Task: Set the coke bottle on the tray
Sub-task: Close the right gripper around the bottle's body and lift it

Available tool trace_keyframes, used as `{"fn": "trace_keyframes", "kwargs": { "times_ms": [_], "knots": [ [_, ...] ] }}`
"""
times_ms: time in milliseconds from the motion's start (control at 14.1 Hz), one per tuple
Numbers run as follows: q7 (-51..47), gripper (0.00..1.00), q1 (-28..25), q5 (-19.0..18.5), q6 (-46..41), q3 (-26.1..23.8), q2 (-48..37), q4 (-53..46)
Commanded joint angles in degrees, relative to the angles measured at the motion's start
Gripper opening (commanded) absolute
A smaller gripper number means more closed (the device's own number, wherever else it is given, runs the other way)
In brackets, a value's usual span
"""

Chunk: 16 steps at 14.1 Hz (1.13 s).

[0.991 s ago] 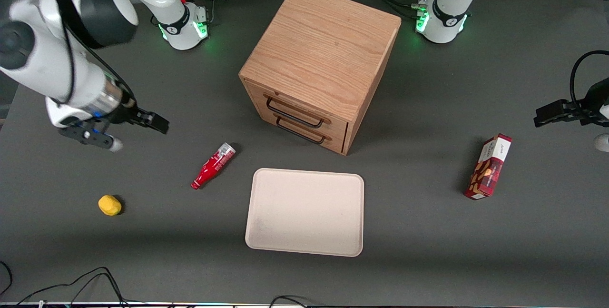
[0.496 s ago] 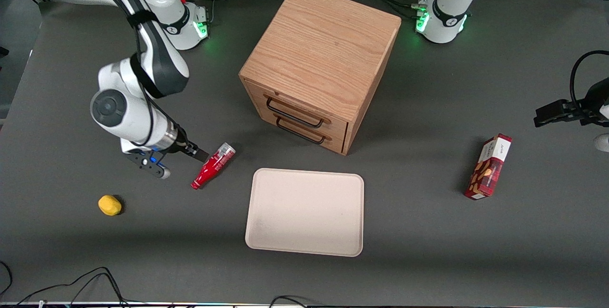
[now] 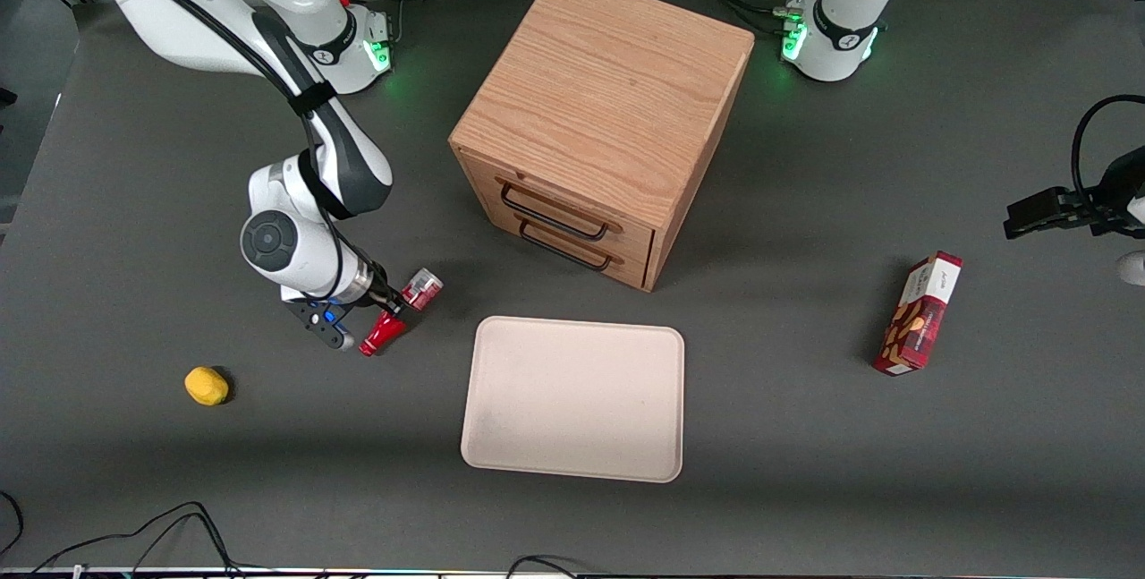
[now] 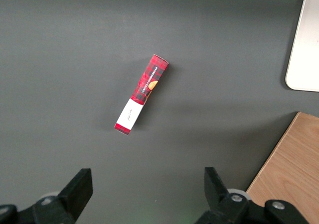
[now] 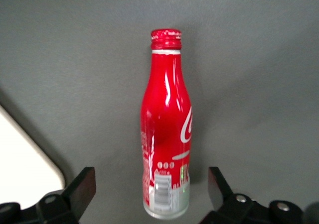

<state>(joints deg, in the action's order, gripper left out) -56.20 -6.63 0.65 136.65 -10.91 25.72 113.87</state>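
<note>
Robotics laboratory bench — two white arms were bolted by lit green bases to a dark matted table, cables trailing along its edge.

the right arm reaches low, its hand spread wide, pointing downward.

The coke bottle has a glossy red skin with bright streaks of reflected light, a silvery base and a red cap. Straddling it, the gripper has matt black fingers, spread wide. The tray looks smooth, matt cream plastic. The drawer cabinet is grained wood with dark metal handles. The table is matt dark grey.
</note>
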Motion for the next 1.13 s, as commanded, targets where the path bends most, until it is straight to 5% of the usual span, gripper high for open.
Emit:
{"fn": "trace_keyframes", "kwargs": {
  "times_ms": [0,566,637,850,1062],
  "knots": [
    [-1.7,1.0,-0.3,-0.5,4.0,0.1,1.0,1.7],
    [-1.8,1.0,-0.2,-1.9,8.2,0.7,4.9,2.7],
    [-1.7,0.94,-0.2,-1.9,8.5,0.8,5.0,2.7],
    [-1.6,0.36,-0.1,-2.6,8.5,0.7,5.0,2.6],
    [-1.5,0.0,-0.1,-2.6,8.4,0.8,5.0,2.4]
  ]
}}
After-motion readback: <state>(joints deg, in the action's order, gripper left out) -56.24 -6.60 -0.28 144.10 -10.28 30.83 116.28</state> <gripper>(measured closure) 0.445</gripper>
